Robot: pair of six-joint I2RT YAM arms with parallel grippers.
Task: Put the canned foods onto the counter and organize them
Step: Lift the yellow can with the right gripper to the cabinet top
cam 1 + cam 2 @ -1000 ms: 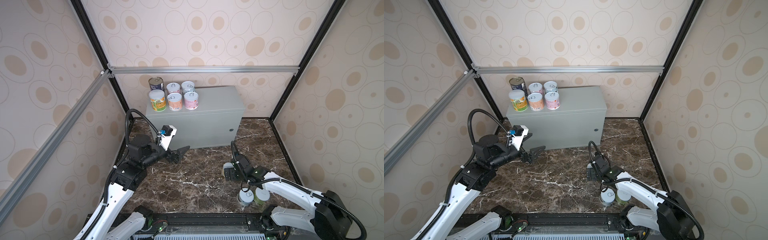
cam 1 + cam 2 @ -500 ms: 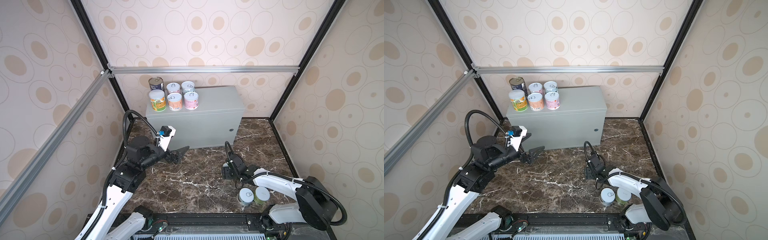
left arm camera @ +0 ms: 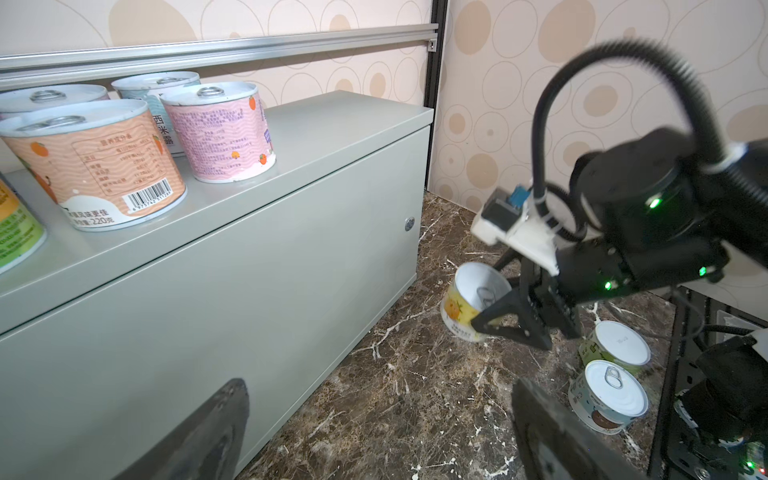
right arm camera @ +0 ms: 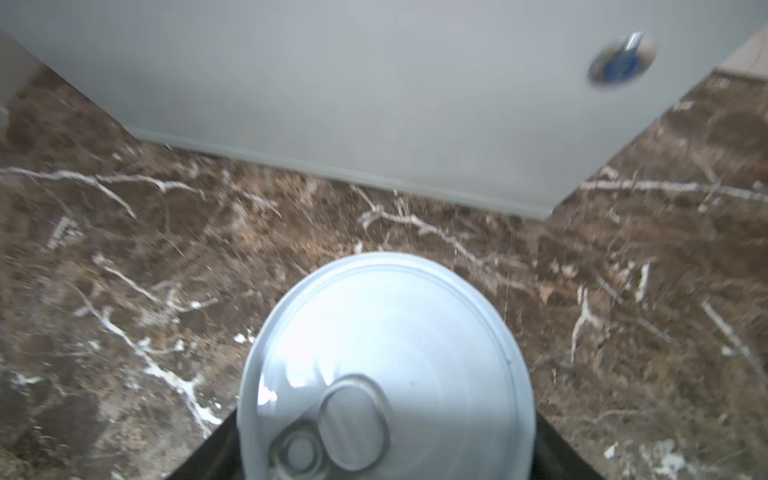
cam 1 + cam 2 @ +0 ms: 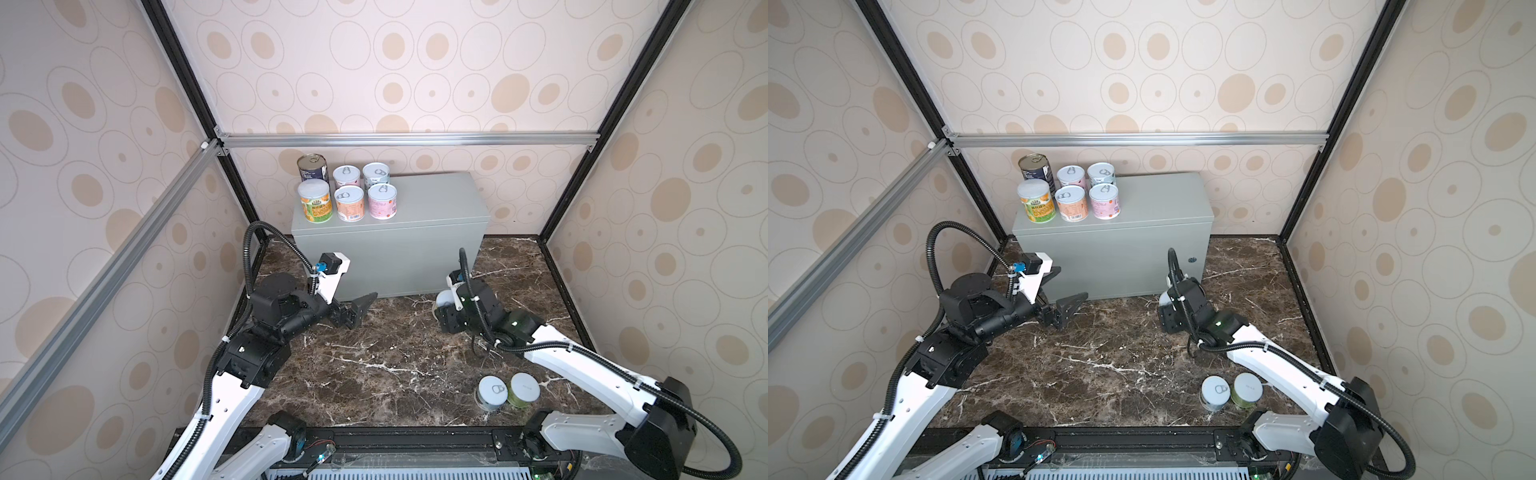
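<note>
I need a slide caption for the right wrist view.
Right gripper gripping a pull-tab can over brown marble, in front of the grey counter.

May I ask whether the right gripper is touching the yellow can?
Touching: the right wrist view shows the yellow can wedged between both fingers of the right gripper; the left wrist view shows it tilted there.

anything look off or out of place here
Only the yellow can stands out: clamped in the right tool just in front of the counter, it is tilted rather than upright, low over the marble floor. The six cans on the counter stand upright in two tidy rows; no spill or dent is visible.
</note>
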